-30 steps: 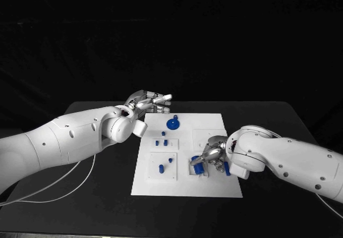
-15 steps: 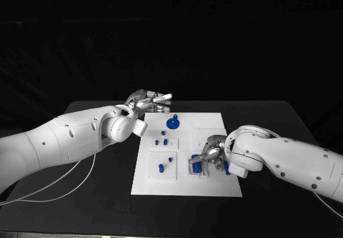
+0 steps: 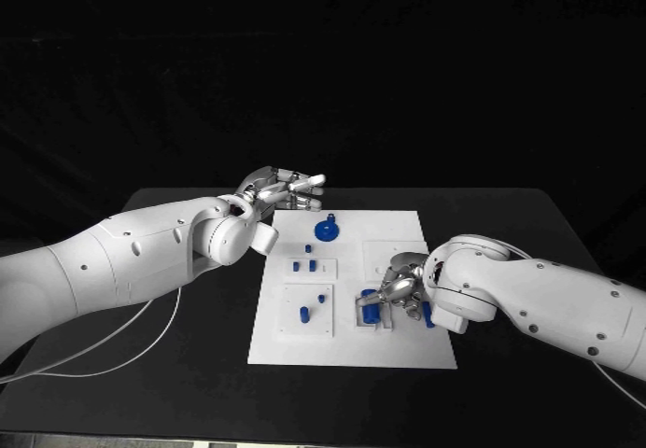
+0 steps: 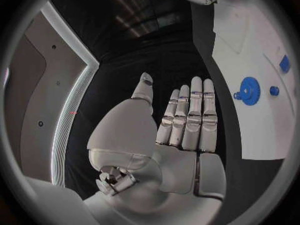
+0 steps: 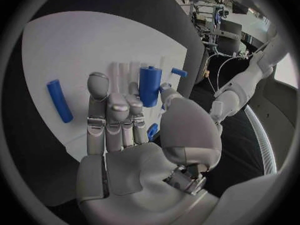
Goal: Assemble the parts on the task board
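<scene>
**Right hand on blue cylinder at near-right of board; left hand empty at far-left corner**

Task board (image 3: 404, 233): white plate lying flat on the black table (image 3: 175, 308), between the two arms.

Right hand (image 3: 400, 291): low over the board's near-right part. In the right wrist view its fingers (image 5: 112, 115) and thumb close around a blue cylinder (image 5: 150, 86) lying on its side, so it grips that part. Whether the cylinder is seated in the board cannot be told. In the head view blue pieces show just under and beside this hand (image 3: 368, 311).

Loose blue peg (image 5: 59, 101): lies flat on the board, beside the right hand's fingers on the side away from the thumb, apart from them.

Left hand (image 3: 279, 194): at the board's far-left corner, above the table edge. The left wrist view shows the fingers (image 4: 190, 112) straight and side by side, thumb held apart, nothing in the palm; the hand is empty and extended.

Blue gear (image 3: 326, 230): on the board's far part, near the left hand's fingertips, not touching them; also seen beside the fingers (image 4: 250, 90).

Small blue pegs (image 3: 308, 268): stand in the board's left half, between the two hands.
</scene>
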Controlling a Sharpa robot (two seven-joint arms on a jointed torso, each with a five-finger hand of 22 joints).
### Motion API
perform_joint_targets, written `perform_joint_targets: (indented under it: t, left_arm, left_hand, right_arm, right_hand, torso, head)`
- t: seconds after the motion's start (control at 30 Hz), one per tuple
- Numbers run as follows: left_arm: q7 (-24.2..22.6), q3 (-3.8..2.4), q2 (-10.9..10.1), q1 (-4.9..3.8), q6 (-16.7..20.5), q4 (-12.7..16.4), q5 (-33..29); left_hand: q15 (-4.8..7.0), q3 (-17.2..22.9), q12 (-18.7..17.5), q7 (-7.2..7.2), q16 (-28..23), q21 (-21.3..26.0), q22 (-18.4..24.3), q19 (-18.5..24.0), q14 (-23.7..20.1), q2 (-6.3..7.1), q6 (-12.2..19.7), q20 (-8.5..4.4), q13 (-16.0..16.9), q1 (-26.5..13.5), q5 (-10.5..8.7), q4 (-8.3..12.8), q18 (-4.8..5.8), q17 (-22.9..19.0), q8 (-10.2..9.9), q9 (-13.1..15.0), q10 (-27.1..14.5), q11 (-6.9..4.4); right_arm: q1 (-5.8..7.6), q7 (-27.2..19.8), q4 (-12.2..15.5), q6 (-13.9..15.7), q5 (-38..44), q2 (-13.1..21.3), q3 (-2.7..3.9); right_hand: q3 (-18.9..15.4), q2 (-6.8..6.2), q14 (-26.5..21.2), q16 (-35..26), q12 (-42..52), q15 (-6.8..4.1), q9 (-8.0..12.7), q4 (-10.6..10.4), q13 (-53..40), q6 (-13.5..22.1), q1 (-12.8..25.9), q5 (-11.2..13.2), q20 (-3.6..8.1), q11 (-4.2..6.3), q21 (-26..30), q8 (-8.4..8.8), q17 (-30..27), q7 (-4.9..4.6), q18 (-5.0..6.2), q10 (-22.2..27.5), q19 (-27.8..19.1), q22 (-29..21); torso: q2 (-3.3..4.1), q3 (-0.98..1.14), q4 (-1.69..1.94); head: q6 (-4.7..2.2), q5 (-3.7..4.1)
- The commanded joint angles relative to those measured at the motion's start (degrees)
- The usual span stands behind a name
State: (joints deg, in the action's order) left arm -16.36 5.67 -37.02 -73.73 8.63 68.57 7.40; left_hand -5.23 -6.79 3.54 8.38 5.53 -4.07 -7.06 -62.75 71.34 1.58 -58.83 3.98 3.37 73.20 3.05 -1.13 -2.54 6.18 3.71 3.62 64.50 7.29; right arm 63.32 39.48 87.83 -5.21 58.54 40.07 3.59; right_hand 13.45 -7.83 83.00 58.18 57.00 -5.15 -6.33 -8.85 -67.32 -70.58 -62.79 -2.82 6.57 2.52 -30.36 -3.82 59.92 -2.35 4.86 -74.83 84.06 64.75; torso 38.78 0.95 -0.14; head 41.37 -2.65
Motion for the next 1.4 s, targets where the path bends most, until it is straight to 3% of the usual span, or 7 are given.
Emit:
perform_joint_targets:
  t: [0.03, 0.1, 0.2, 0.27, 0.4, 1.2, 1.4]
  left_arm:
    - [-0.64, -0.05, 0.11, -0.03, -0.71, 0.11, -0.30]
    - [-0.60, -0.05, 0.13, -0.03, -0.72, 0.09, -0.29]
    - [-0.55, -0.05, 0.14, -0.03, -0.74, 0.08, -0.27]
    - [-0.52, -0.05, 0.15, -0.03, -0.74, 0.06, -0.26]
    - [-0.48, -0.05, 0.17, -0.03, -0.78, 0.05, -0.24]
    - [-0.31, -0.05, 0.15, -0.03, -0.82, 0.05, -0.10]
    - [-0.29, -0.05, 0.18, -0.03, -0.85, 0.06, -0.09]
  left_hand:
    - [-0.19, -0.21, -0.06, -0.08, -0.22, -0.37, 0.05, -0.06, -0.37, -0.50, 0.39, 0.41, 0.05, -0.03, -0.25, -0.08, 0.62, -0.05, -0.11, 0.01, -0.43, 0.03]
    - [-0.19, -0.21, -0.06, -0.08, -0.22, -0.37, 0.05, -0.06, -0.37, -0.50, 0.39, 0.41, 0.05, -0.03, -0.25, -0.08, 0.62, -0.05, -0.11, 0.01, -0.43, 0.03]
    - [-0.19, -0.21, -0.06, -0.08, -0.22, -0.37, 0.05, -0.06, -0.37, -0.50, 0.39, 0.41, 0.05, -0.03, -0.25, -0.08, 0.62, -0.05, -0.11, 0.01, -0.43, 0.03]
    - [-0.19, -0.21, -0.06, -0.08, -0.22, -0.37, 0.05, -0.06, -0.37, -0.50, 0.39, 0.41, 0.05, -0.03, -0.25, -0.08, 0.62, -0.05, -0.11, 0.01, -0.43, 0.03]
    - [-0.19, -0.14, -0.06, -0.05, -0.22, -0.40, 0.17, -0.06, -0.38, -0.48, 0.42, 0.42, 0.05, -0.03, -0.25, -0.11, 0.61, -0.03, -0.08, 0.02, -0.47, 0.05]
    - [-0.19, -0.14, -0.06, -0.05, -0.22, -0.40, 0.17, -0.06, -0.38, -0.48, 0.42, 0.42, 0.05, -0.03, -0.25, -0.11, 0.61, -0.03, -0.08, 0.02, -0.47, 0.05]
    - [-0.22, -0.09, -0.06, -0.04, -0.25, -0.44, 0.33, -0.08, -0.44, -0.51, 0.44, 0.43, 0.05, -0.11, -0.25, -0.23, 0.59, -0.02, -0.09, 0.02, -0.55, 0.07]
  right_arm:
    - [-0.45, 2.18, 0.00, -1.67, 0.94, 0.04, -0.38]
    - [-0.46, 2.14, 0.01, -1.63, 0.99, 0.06, -0.38]
    - [-0.46, 2.07, 0.03, -1.71, 1.03, 0.07, -0.39]
    - [-0.47, 2.00, 0.06, -1.81, 1.04, 0.07, -0.40]
    - [-0.47, 1.89, 0.11, -1.95, 1.06, 0.05, -0.41]
    - [-0.59, 1.74, 0.97, -2.86, 1.10, 0.54, -0.44]
    - [-0.61, 1.71, 0.98, -2.70, 1.10, 0.53, -0.44]
  right_hand:
    - [1.37, 0.97, 0.16, -0.24, 0.05, -0.30, -0.08, 1.23, -0.10, -0.16, -1.20, -0.04, 0.26, -0.25, -0.02, 0.15, 0.09, -0.08, -0.49, -0.18, 2.30, 0.13]
    - [2.65, 2.39, 0.23, -0.27, 0.17, -0.26, -0.11, 4.43, -0.14, -0.20, -0.35, -0.03, 0.18, -0.21, -0.07, 0.13, 0.09, -0.03, -0.46, -0.22, 2.27, 0.25]
    - [2.88, 2.63, 0.22, -0.30, 0.16, -0.22, -0.12, 5.24, -0.10, -0.12, -0.11, -0.21, 0.13, -0.22, -0.04, 0.18, 0.06, 0.03, -0.45, -0.17, 2.28, 0.26]
    - [3.30, 2.98, 0.27, -0.21, 0.31, -0.21, -0.25, 7.01, -0.04, -0.11, 1.16, -0.25, 0.07, -0.28, -0.01, 0.18, 0.05, 0.08, -0.41, -0.15, 2.25, 0.35]
    - [3.49, 3.37, 0.23, -0.26, 0.38, -0.18, -0.28, 7.81, 0.01, -0.13, 1.33, -0.39, 0.05, -0.20, -0.14, 0.17, -0.04, 0.09, -0.45, -0.17, 2.30, 0.48]
    - [2.88, 3.42, 0.23, -0.24, 0.49, -0.18, -0.31, 7.91, 0.09, -0.30, 1.99, -0.54, 0.04, -0.21, -0.02, 0.18, -0.12, 0.11, -0.47, -0.23, 2.29, 0.53]
    - [2.89, 2.69, 0.20, -0.25, 0.49, -0.16, -0.30, 6.67, 0.20, -0.31, 2.06, -0.43, 0.03, -0.23, 0.02, 0.17, -0.19, 0.09, -0.42, -0.19, 2.30, 0.57]
  torso:
    - [0.03, 0.03, -0.05]
    - [0.00, 0.04, -0.02]
    - [0.00, 0.01, -0.04]
    - [0.01, 0.00, -0.03]
    - [0.01, 0.01, 0.03]
    - [0.02, 0.02, 0.03]
    - [0.03, 0.01, -0.04]
  head:
    - [0.10, -0.07]
    - [0.13, -0.07]
    - [0.17, -0.12]
    - [0.22, -0.13]
    - [0.25, -0.14]
    - [0.44, -0.37]
    - [0.38, -0.38]
